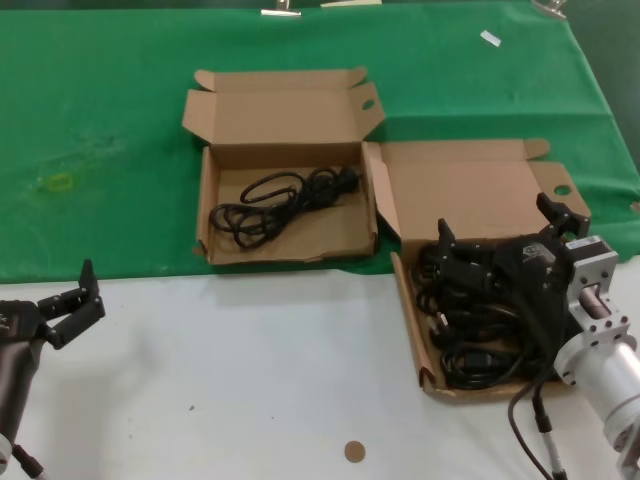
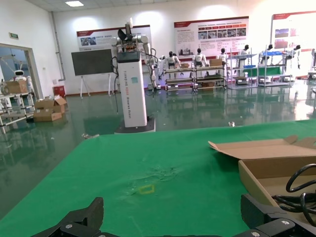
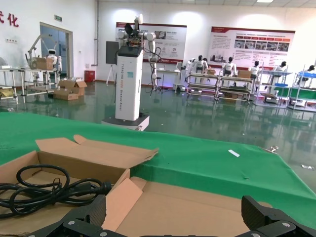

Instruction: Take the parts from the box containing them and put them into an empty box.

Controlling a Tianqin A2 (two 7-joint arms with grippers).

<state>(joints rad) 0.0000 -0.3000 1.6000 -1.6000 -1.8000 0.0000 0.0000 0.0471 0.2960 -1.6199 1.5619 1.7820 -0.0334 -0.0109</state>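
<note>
Cables, black and tangled, fill the right box (image 1: 410, 300), a brown corrugated cardboard mailer with its hinged lid folded back, sitting at the edge where green cloth (image 1: 100, 120) meets the white tabletop (image 1: 250, 380). The right gripper (image 1: 505, 225) hangs over this box with its two black fingers (image 1: 446, 236) spread wide apart, holding nothing; the head view does not show whether they touch the cable pile (image 1: 470, 320). Just beside it, to the left and farther back on the cloth, stands the left box (image 1: 285, 130), also open, with an oval hole in its lid flap and one loose coil of black cable (image 1: 280, 205) lying on its floor. The left gripper (image 1: 72, 300) sits low at the near left over the white surface, well apart from both boxes, its fingers open and empty. Only the head view shows both boxes' contents from above, plus a small brown disc (image 1: 354, 452) on the white top. The wrist views look level across the table instead: the right wrist view shows the cable coil beside a raised cardboard flap, and both show a large hall with a white pillar robot (image 2: 132, 79) behind.
</note>
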